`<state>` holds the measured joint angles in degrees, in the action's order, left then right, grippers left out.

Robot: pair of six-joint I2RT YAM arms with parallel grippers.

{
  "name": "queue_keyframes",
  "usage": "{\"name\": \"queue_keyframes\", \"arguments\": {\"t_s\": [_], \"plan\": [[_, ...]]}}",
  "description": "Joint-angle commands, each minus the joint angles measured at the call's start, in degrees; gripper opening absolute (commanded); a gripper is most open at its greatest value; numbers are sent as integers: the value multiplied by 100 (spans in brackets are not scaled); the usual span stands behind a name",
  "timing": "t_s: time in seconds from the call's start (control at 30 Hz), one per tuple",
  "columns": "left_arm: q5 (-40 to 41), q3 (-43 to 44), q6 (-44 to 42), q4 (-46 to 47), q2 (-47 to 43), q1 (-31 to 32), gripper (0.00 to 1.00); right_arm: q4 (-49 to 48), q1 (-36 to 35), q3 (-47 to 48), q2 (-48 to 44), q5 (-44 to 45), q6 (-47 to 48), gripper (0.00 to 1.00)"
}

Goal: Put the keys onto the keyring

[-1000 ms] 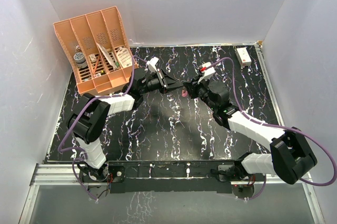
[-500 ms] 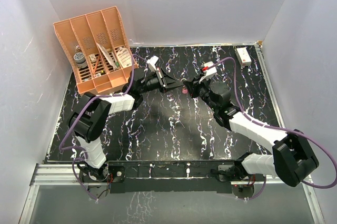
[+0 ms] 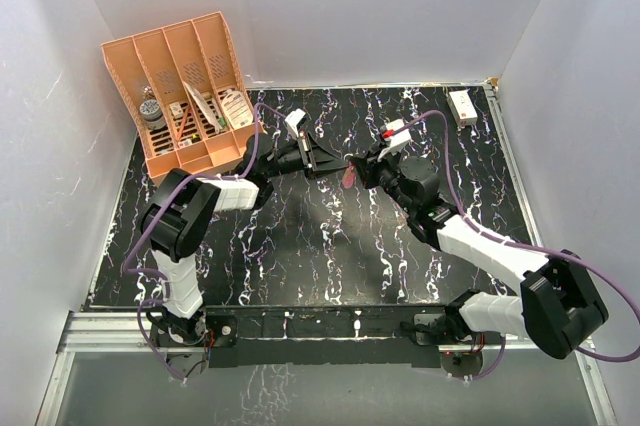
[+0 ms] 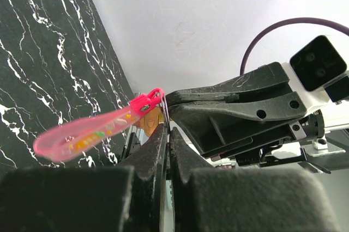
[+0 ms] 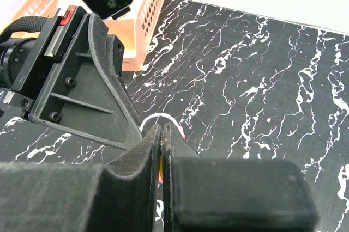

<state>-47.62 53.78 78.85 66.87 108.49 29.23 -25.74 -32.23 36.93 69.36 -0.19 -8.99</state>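
Table: black white-veined top [image 3: 300, 246], seen whole only from the top camera.
Organiser: one orange file rack [image 3: 190, 96] with four slots at the far left corner; the right wrist camera catches only its mesh side.
Left gripper [image 4: 166, 131]: fingers pressed to a thin slit, tips up against the key; whether they pinch it cannot be told.
Right gripper [image 5: 162, 129]: fingers likewise squeezed nearly together, tips at the ring; its own camera shows a yellow sliver in the slit, but what is clamped is unclear.
White box [image 3: 462, 106]: one, at the far right edge, visible from above only.
Keyring [image 4: 92, 134]: one pink strap, blurred, held off the table between the two gripper tips. From above it is only a pink speck. Its ring [image 5: 158, 116] shows as a pale arc in the right wrist view.
Key [image 4: 151, 118]: one, gold, just under the strap's red clasp, clear only in the left wrist view.
Counts: two arms, two grippers, one of everything else.
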Motion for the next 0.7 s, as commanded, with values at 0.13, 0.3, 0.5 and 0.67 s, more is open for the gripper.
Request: {"name": "queue_keyframes", "arguments": {"t_s": [0.13,0.3,0.5,0.67], "plan": [[-837,332,-105,-37,-145,-75,0,-361,202,-6,-228,75,573,0],[-961,354,-42,34,-93,-76,0,-514,290,-32,-179,-205,822,0],[-1140,370,246,521,18,-76,0,-1011,370,-241,-122,-604,1061,0],[-1258,413,642,1085,222,-78,0,-1353,435,-328,-44,-997,1209,0]]}}
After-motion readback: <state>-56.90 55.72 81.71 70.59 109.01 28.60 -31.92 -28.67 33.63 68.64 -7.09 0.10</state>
